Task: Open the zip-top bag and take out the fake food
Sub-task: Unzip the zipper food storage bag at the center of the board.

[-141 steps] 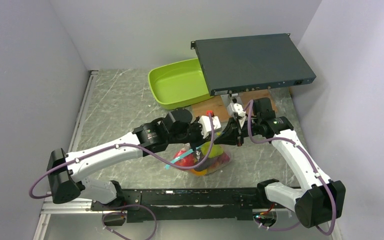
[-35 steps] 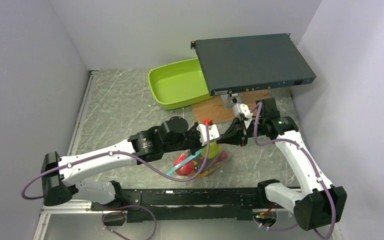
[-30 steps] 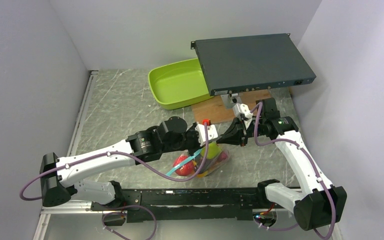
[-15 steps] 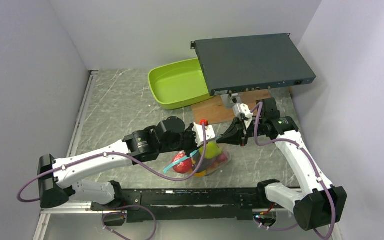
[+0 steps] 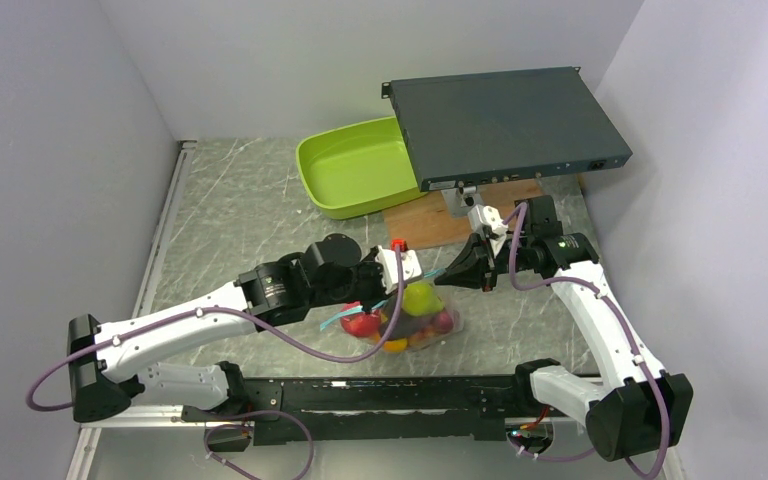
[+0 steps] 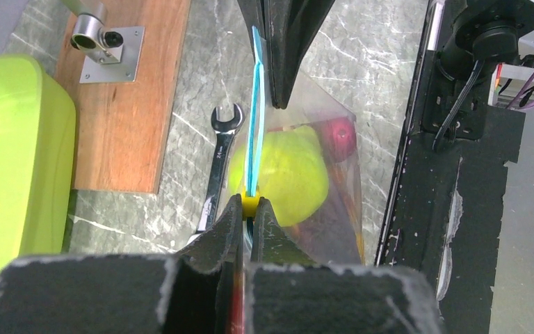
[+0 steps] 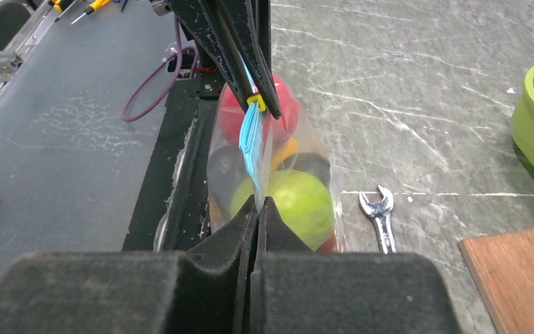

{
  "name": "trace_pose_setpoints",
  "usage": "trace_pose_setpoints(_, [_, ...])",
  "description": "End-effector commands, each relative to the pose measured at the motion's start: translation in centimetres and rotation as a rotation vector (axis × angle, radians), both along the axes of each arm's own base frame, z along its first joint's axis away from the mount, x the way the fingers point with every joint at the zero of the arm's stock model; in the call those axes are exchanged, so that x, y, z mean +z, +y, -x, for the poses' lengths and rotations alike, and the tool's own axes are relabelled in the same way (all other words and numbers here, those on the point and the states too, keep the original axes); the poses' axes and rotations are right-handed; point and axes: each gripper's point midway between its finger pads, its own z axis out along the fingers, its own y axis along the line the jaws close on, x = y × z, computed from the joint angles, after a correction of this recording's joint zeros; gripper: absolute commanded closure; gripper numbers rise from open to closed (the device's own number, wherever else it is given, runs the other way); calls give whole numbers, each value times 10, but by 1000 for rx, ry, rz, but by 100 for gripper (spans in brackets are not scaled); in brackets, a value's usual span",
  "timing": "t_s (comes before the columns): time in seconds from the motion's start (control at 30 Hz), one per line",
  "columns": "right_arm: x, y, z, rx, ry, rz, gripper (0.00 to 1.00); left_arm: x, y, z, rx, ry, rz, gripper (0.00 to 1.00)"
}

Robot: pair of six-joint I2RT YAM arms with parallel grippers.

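I have one zip-top bag (image 5: 412, 318) on the grey stone table (image 5: 240, 220), close to the front rail and strung up by its mouth between the two arms. Its one blue zip strip (image 6: 255, 104) runs taut from pincer to pincer and carries a single yellow slider (image 6: 250, 203).

The left gripper (image 6: 248, 206) has its fingers pressed together on that slider. The right gripper (image 7: 257, 203) is pinched tight on the far end of the strip.

The fake food (image 7: 288, 188) is all inside the bag. I count one green pear (image 6: 285, 174), one red apple (image 7: 290, 109), one orange-yellow piece (image 7: 285, 149), one dark piece (image 7: 226, 170) and one small red piece (image 6: 341, 136). They overlap, so I cannot settle the total.

One wrench (image 6: 219, 170) lies flat on the table just beside the bag. There is a mark on its shank, too small for me to read.

Further back I see one wooden board (image 5: 422, 222) with one metal post foot (image 6: 104, 45) screwed to it. One lime-green tray (image 5: 325, 165) sits next to the board. One dark flat box (image 5: 505, 120) stands raised over it. I can read no writing on any of them.
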Motion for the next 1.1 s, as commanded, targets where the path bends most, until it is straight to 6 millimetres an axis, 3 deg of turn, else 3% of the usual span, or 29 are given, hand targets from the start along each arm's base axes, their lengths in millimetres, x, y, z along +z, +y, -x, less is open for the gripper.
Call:
trace_pose_setpoints(0.0, [13, -5, -8, -35, -61, -3, 100, 2, 25, -7, 63, -18, -30, 100])
trace_pose_setpoints(1.07, [6, -14, -18, -85, -94, 37, 100, -8, 53, -18, 150, -26, -26, 100])
